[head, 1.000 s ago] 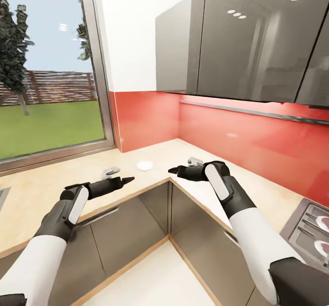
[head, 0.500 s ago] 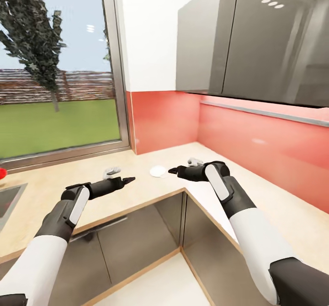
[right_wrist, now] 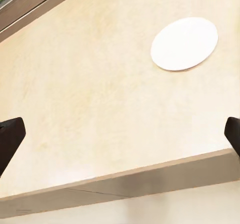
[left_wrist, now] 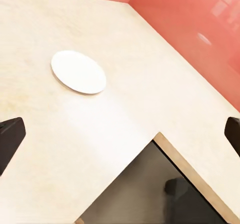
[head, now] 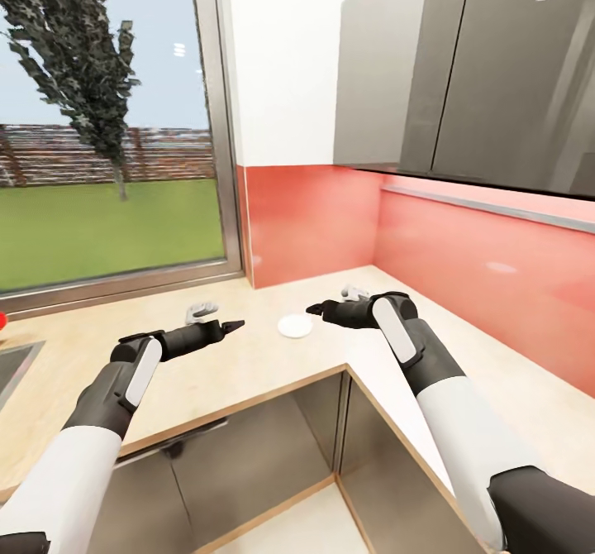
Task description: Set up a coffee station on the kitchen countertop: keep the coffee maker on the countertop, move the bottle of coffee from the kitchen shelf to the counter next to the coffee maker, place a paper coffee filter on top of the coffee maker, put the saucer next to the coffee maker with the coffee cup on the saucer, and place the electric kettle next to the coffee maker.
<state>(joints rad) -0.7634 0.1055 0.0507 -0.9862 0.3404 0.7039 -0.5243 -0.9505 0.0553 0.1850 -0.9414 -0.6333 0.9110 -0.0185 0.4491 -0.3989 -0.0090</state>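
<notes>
The small round white saucer (head: 295,326) lies flat on the beige kitchen countertop (head: 207,372), close to its inner corner. My left gripper (head: 216,317) hovers over the counter to the saucer's left and is open, with nothing in it. To the saucer's right, my right gripper (head: 335,301) is also open and empty. The left wrist view looks down between widely spread fingertips (left_wrist: 10,139) at the saucer (left_wrist: 78,71) and the counter's corner edge. From the right wrist, the saucer (right_wrist: 184,43) lies beyond the open gripper (right_wrist: 120,134), past the counter's wooden edge.
A large window (head: 107,124) runs behind the left stretch of counter. A sink (head: 12,364) and a small red object (head: 2,320) sit at the far left. Dark grey upper cabinets (head: 463,74) hang over the red backsplash (head: 330,223). Grey cabinet fronts (head: 248,463) stand below.
The whole view has swung left: the saucer and counter corner sit further right in the picture and the stove has left it. Both arms keep the same pose.
</notes>
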